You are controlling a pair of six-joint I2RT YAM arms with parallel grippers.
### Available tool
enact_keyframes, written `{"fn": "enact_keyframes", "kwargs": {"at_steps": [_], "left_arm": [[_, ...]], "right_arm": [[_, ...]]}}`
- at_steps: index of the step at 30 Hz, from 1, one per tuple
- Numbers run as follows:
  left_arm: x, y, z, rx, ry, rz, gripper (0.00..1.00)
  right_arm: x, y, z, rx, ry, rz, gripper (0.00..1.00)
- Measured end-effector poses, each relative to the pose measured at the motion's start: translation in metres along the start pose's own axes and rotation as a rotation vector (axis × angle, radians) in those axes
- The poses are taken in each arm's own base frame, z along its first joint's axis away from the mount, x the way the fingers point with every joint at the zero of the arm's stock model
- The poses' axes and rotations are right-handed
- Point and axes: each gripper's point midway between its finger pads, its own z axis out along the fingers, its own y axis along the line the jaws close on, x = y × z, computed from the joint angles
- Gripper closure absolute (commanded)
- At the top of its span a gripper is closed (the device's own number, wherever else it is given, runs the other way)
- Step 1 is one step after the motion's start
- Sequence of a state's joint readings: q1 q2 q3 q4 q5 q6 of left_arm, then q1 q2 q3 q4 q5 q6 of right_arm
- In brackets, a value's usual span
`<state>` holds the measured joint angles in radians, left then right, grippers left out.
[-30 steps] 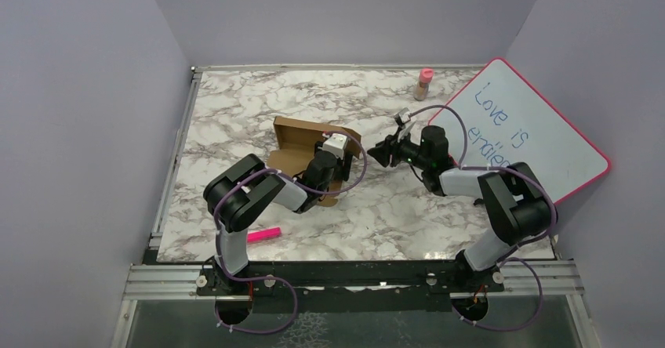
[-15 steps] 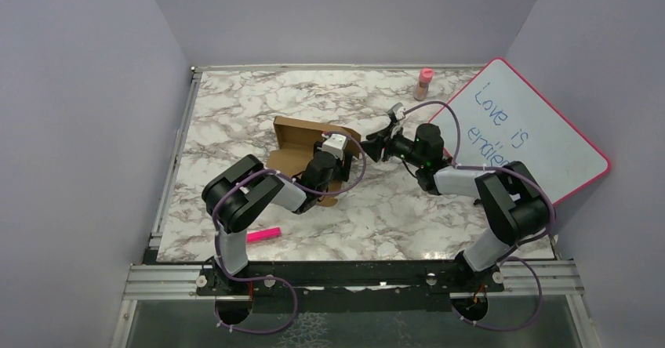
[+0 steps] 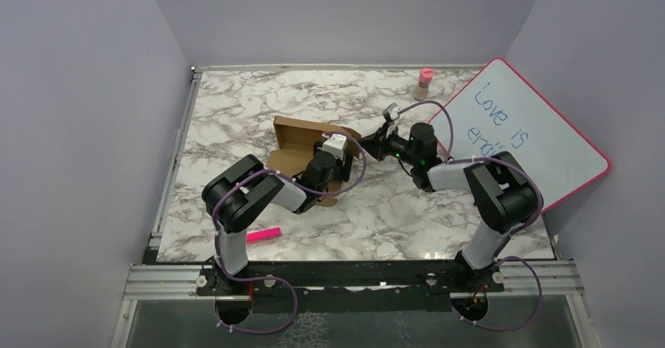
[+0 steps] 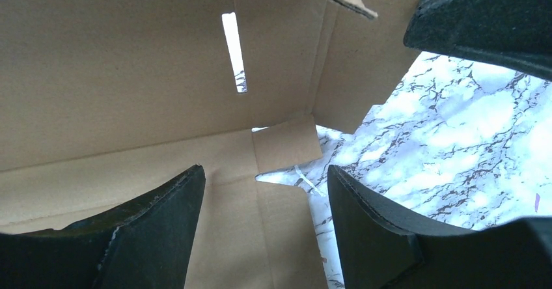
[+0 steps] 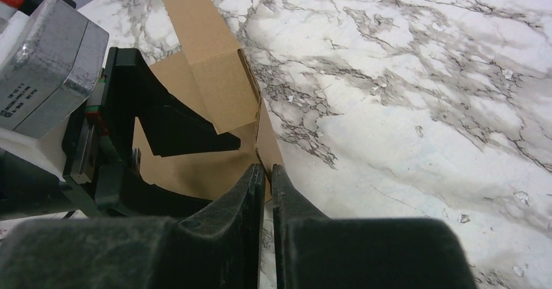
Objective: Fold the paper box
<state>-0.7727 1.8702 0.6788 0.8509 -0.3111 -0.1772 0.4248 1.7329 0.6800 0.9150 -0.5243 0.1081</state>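
The paper box, plain brown cardboard, lies part-folded on the marble table left of centre. My left gripper hovers over its right end, open. In the left wrist view my left gripper has its fingers spread above the box floor, which has a slit, and nothing sits between them. My right gripper reaches in from the right to the box's right edge. In the right wrist view my right gripper is shut on the thin edge of a raised side flap, close beside the left gripper's fingers.
A pink-framed whiteboard with writing leans at the right, behind the right arm. A pink-capped bottle stands at the back. A pink marker lies near the left arm's base. The two grippers are very close together.
My right gripper has moved left to the box's right edge and closed on the flap. The left gripper has stayed over the box, still open.
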Motion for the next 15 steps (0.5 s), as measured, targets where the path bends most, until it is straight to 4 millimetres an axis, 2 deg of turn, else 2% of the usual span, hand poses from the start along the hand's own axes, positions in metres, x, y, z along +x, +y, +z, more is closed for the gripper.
{"fn": "enact_keyframes", "kwargs": {"at_steps": [4, 15], "left_arm": [[-0.0023, -0.0005, 0.0009, 0.001, -0.005, 0.002, 0.29], [-0.0083, -0.0019, 0.0068, 0.002, -0.018, 0.033, 0.26]], "right_arm": [[-0.0007, -0.0005, 0.0001, 0.0, -0.003, -0.013, 0.94], [-0.0006, -0.0008, 0.0002, -0.002, -0.002, -0.038, 0.97]]}}
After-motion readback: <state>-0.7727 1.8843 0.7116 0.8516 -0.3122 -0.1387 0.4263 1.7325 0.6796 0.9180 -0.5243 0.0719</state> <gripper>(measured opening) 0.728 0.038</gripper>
